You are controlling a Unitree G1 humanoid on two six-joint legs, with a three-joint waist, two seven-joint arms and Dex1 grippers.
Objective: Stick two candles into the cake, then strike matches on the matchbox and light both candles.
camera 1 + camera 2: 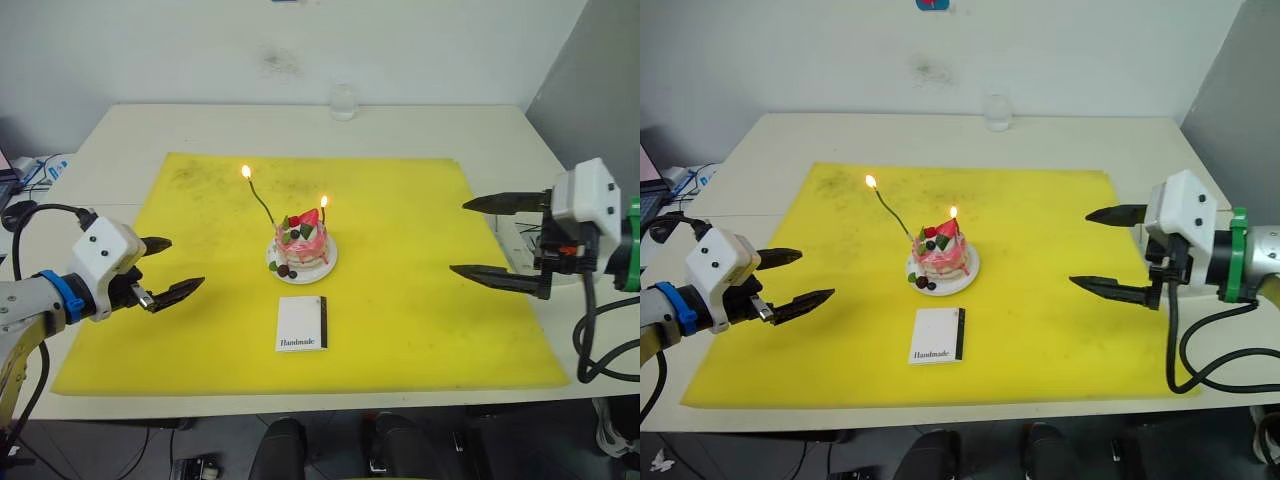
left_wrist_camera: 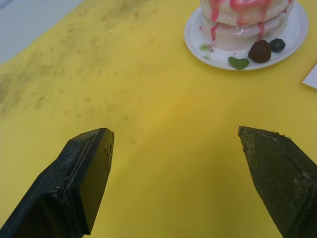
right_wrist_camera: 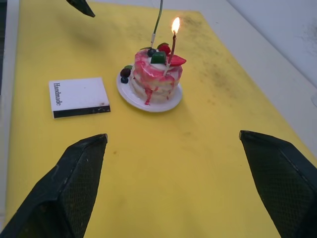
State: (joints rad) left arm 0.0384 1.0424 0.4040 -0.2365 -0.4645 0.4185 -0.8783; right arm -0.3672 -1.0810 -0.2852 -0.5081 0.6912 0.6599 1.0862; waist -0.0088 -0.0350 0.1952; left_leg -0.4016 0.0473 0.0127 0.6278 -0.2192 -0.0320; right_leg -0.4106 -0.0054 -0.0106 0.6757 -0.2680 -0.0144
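The cake (image 1: 302,246) stands on its small white plate (image 1: 330,263) in the middle of the yellow mat (image 1: 420,320). Two candles are stuck in it, and both burn. The green candle (image 1: 260,198) leans back and to the left; the red candle (image 1: 323,213) stands upright beside the strawberry. In front of the cake lies the white matchbox (image 1: 302,323), flat, with its dark strip to the right. My left gripper (image 1: 186,262) hovers open over the mat's left part, holding nothing. At the mat's right edge my right gripper (image 1: 458,238) is open too and empty. The matches are out of view.
A clear glass (image 1: 343,102) stands at the table's back edge, behind the mat. Cables (image 1: 600,345) hang off the table's right side. The white table (image 1: 130,130) borders the mat all round.
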